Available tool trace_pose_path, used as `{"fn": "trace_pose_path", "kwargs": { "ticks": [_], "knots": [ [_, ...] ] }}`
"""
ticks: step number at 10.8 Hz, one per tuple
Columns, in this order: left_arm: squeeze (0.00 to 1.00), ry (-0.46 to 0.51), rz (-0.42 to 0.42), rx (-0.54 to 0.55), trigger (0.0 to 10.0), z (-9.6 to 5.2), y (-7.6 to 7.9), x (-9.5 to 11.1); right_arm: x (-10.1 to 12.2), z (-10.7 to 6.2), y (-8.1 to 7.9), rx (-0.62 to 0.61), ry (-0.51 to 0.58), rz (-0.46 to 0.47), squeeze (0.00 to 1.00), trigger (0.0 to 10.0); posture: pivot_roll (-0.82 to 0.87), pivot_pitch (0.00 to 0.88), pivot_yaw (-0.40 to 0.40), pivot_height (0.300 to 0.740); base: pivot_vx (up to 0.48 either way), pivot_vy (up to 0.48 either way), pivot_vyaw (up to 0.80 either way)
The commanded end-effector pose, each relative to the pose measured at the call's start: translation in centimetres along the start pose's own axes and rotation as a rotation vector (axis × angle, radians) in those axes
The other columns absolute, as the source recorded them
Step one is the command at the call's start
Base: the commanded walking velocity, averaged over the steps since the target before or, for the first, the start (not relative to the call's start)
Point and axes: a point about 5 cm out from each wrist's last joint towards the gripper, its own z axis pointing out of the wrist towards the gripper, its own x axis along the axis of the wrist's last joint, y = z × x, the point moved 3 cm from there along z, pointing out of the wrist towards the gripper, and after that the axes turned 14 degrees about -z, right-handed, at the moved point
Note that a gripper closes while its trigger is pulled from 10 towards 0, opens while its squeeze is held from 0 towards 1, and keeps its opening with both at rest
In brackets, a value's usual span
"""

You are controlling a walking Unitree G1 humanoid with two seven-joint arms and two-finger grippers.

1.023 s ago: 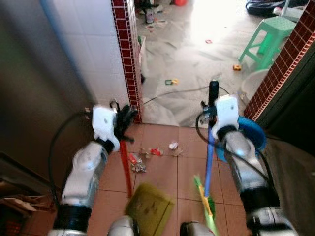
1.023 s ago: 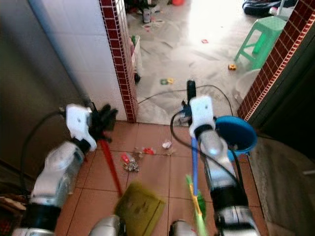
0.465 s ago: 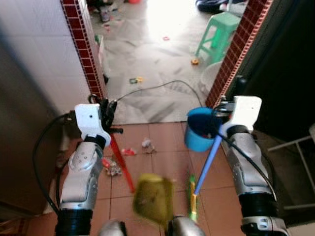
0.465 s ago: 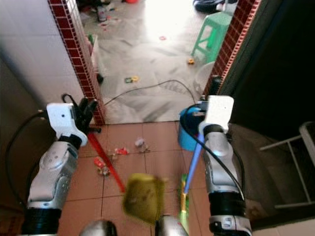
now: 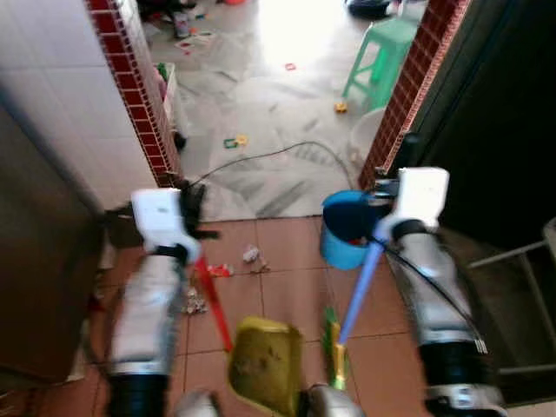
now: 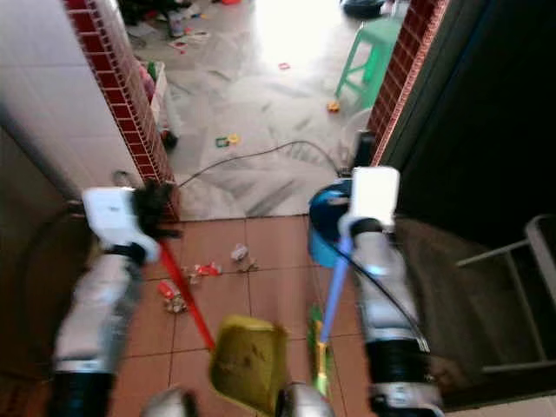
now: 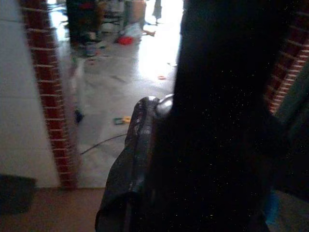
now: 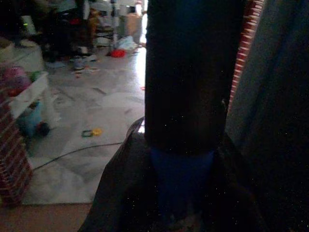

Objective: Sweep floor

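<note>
My left gripper (image 5: 193, 210) is shut on the red handle (image 5: 211, 301) of a yellow-green dustpan (image 5: 265, 365), which hangs low between my arms. My right gripper (image 5: 385, 196) is shut on the blue broom handle (image 5: 358, 292), just under its black top grip (image 8: 193, 72). The green broom head (image 5: 334, 347) rests near the dustpan. Scraps of litter (image 5: 220, 270) lie on the terracotta tiles beside the red handle, with more litter (image 5: 253, 254) a little farther ahead. The left arm is blurred.
A blue bucket (image 5: 344, 233) stands on the tiles just left of my right arm. A red-brick and white-tile pillar (image 5: 130, 87) rises at the left. Beyond lie a grey floor with a black cable (image 5: 261, 159), small toys, a green stool (image 5: 382, 48) and a white basin (image 5: 363, 137).
Over the last second the whole view swung to the right, bringing more of the dark doorway into view. Both grippers kept their hold; the left arm is now blurred.
</note>
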Motion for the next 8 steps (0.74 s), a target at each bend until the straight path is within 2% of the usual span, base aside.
{"fn": "trace_pose_path", "kwargs": {
  "ticks": [1, 2, 8],
  "knots": [
    [0.00, 0.027, -0.018, -0.016, 10.0, 0.34, 0.36, 0.83, 1.15, 0.19, 0.44, -0.013, 0.044, -0.011, 0.00, 10.0, -0.03, 0.033, -0.004, 0.740, 0.000, -0.371, 0.00],
    [0.00, 0.032, -0.022, -0.009, 10.0, 0.55, 0.19, 1.03, 1.09, 0.40, 0.86, -0.024, 0.042, -0.019, 0.00, 10.0, -0.03, 0.033, -0.004, 0.740, 0.000, -0.371, 0.00],
    [0.00, 0.053, -0.040, 0.008, 10.0, 0.90, 0.07, 1.54, 0.93, 0.45, 1.06, -0.021, 0.037, -0.026, 0.00, 10.0, -0.03, 0.029, -0.008, 0.740, 0.000, 0.000, 0.00]
  ]
}}
